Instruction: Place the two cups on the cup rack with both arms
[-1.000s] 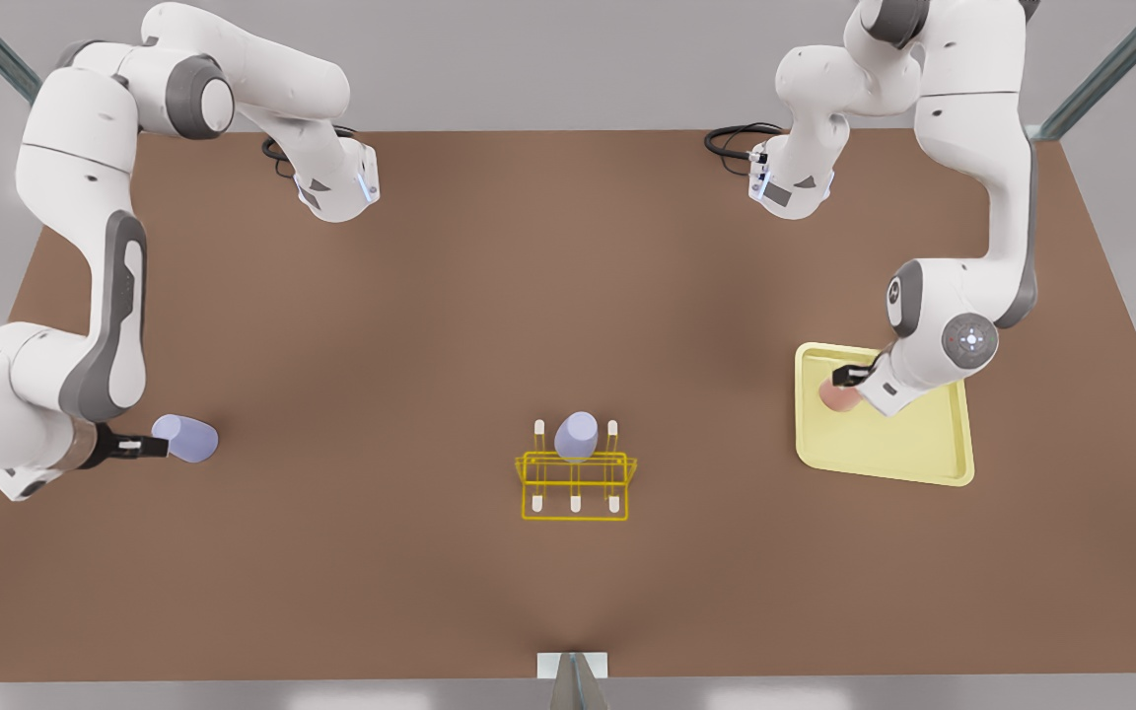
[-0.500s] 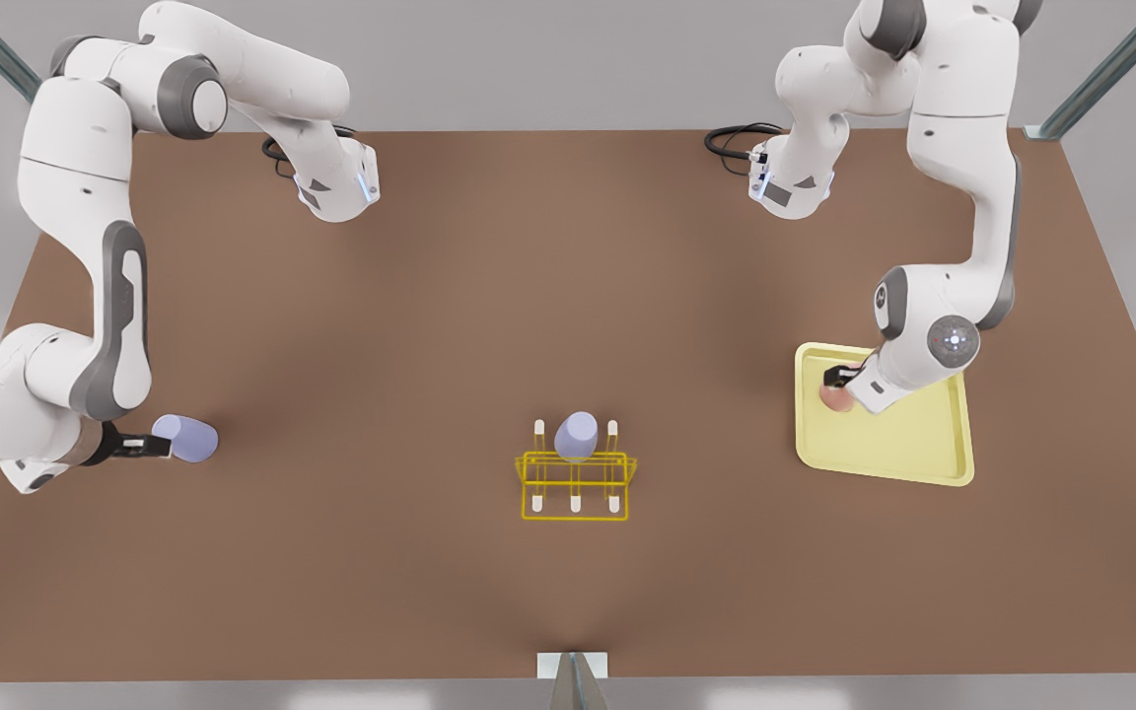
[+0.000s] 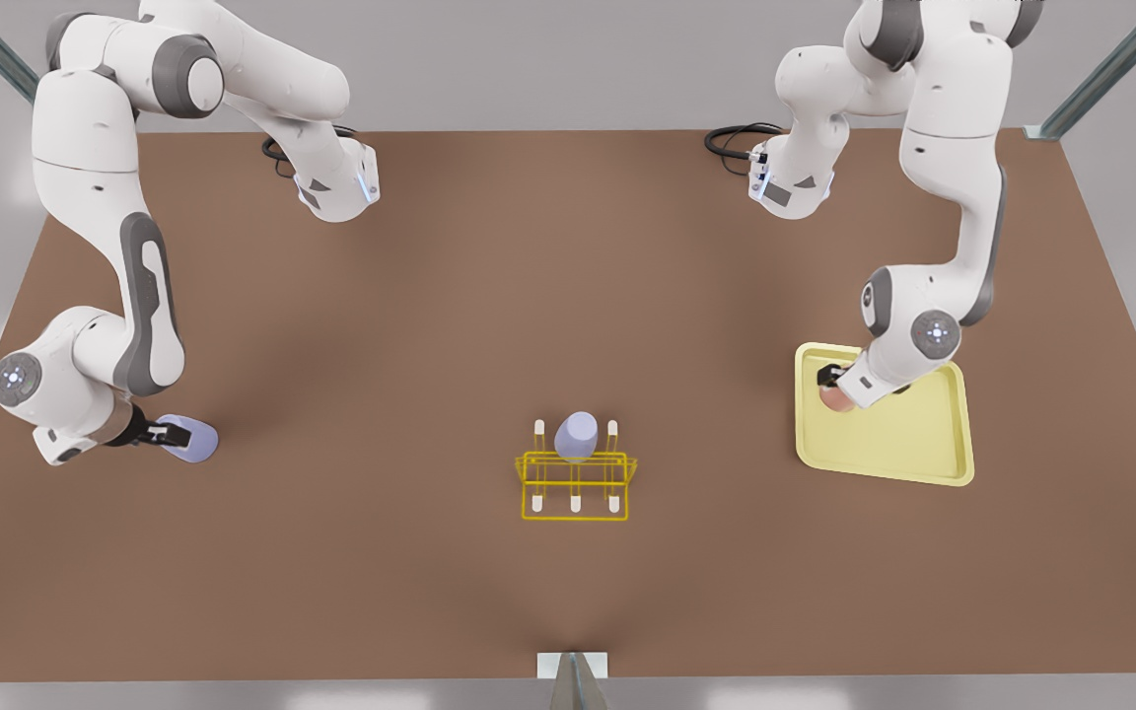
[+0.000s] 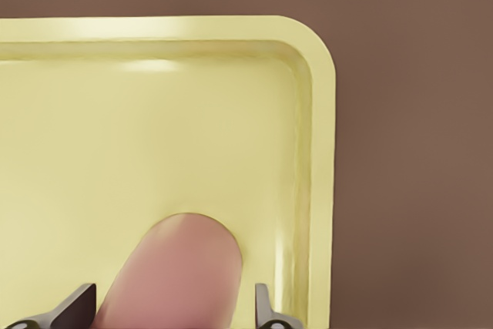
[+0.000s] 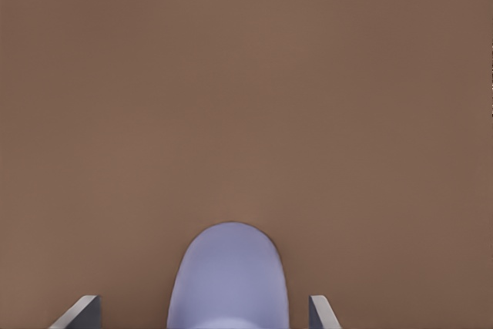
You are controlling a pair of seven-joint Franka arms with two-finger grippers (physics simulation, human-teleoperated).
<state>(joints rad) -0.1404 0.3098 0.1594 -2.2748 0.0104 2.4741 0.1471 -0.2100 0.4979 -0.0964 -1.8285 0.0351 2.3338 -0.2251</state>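
Table point(image 3: 568, 296), brown and broad, carries everything in the front view. At its centre, a little toward six o'clock, stands the yellow cup rack point(image 3: 575, 483), with a lavender cup point(image 3: 576, 435) sitting over its middle rear peg, flanked by white-tipped pegs. Toward nine o'clock stands the second lavender cup point(image 3: 191, 439) mouth down on the bare tabletop, and the right gripper point(image 3: 166, 433) reaches it from the nine o'clock side, its black fingers at the cup's near end. Toward three o'clock sits the pale-yellow tray point(image 3: 923, 444); in the tray's corner nearest the rack side lies the salmon cup point(image 3: 833, 397), with the left gripper point(image 3: 832, 380) directly over it, partly hidden by the white wrist.

Left wrist view next: the salmon cup point(image 4: 173, 271) lies on the tray point(image 4: 154, 129) floor close to a rounded corner and its raised rim, brown table beyond. The left gripper point(image 4: 173, 310) has its fingers spread apart, one dark fingertip on each side of the cup, a gap visible at each.

Right wrist view: the lavender cup point(image 5: 229, 276) stands on the plain brown table point(image 5: 246, 98), mouth down. The right gripper point(image 5: 204, 313) stands open, grey fingertips point(image 5: 81, 312) well clear on both sides.
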